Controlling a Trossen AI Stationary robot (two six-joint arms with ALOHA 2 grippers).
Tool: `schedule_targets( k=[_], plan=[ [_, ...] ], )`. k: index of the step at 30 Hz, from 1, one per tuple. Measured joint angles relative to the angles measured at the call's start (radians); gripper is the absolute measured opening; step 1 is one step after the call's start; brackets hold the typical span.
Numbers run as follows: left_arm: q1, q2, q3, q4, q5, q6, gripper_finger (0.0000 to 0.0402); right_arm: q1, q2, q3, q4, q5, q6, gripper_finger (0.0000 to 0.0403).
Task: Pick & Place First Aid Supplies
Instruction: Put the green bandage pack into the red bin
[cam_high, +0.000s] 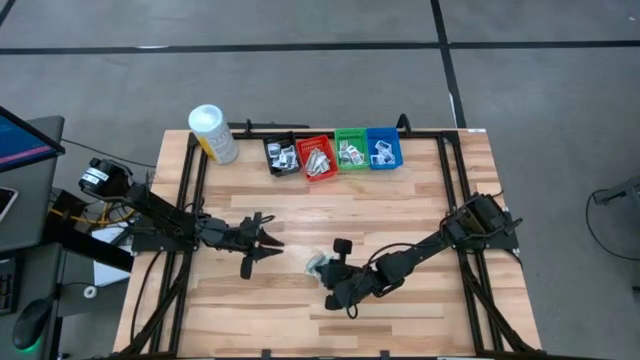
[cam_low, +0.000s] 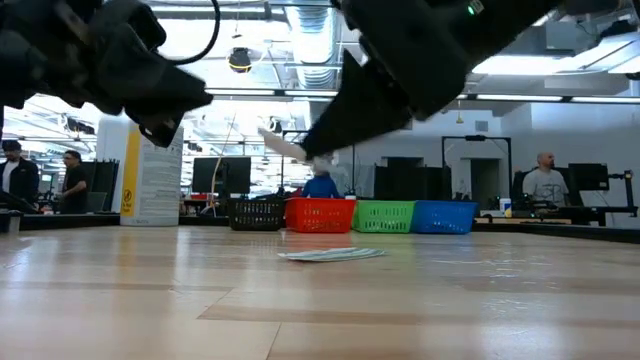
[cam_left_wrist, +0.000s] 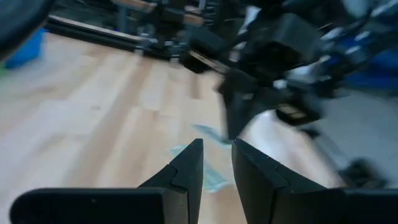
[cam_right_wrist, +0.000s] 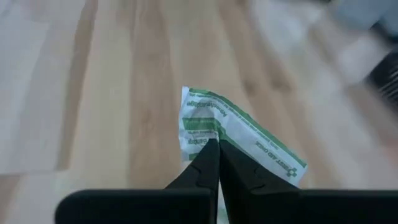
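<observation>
My right gripper (cam_right_wrist: 217, 148) is shut on a white packet with green print (cam_right_wrist: 239, 127), one of the first aid supplies. In the low view this packet (cam_low: 287, 148) hangs well above the table at my right gripper (cam_low: 312, 148). Another pale packet (cam_low: 331, 254) lies flat on the wood below it. From above, the packets (cam_high: 318, 262) show mid-table by my right gripper (cam_high: 325, 268). My left gripper (cam_high: 266, 238) hovers open a short way to the left, nothing between its fingers (cam_left_wrist: 186, 171). My right gripper pinches the packet between its two fingers at one edge (cam_right_wrist: 210, 137), near the middle of its length. The fingers slant down from the table's right side. The packet is lifted clear of the table and bends at the hold, its two ends sticking out past the fingertips.
At the table's far edge stands a row of small bins: black (cam_high: 282, 157), red (cam_high: 317, 158), green (cam_high: 350, 150) and blue (cam_high: 384, 148), each with packets inside. A white canister (cam_high: 213, 133) stands far left. Bare wood lies between the grippers and the bins.
</observation>
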Motion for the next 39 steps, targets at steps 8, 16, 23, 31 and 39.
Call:
schedule_targets(
  k=[8, 16, 23, 31, 39],
  plan=[
    [0.034, 0.000, 0.000, 0.052, 0.118, -0.250, 0.0085, 0.012, 0.000, 0.044, 0.009, 0.203, -0.332, 0.0001],
    [0.036, 0.000, 0.004, 0.096, 0.112, -0.221, 0.0085, -0.018, 0.000, 0.070, 0.010, 0.215, -0.445, 0.0001],
    [0.036, 0.000, 0.013, 0.093, 0.050, -0.194, 0.0089, -0.024, 0.000, 0.070, 0.031, 0.214, -0.455, 0.0001],
    [0.039, 0.017, 0.028, 0.092, 0.048, -0.239, 0.0141, -0.021, -0.001, 0.070, 0.063, 0.214, -0.508, 0.0001],
    [0.041, 0.206, 0.130, 0.093, 0.047, -0.328, 0.0167, -0.022, -0.001, 0.070, 0.063, 0.210, -0.618, 0.0001]
  ],
)
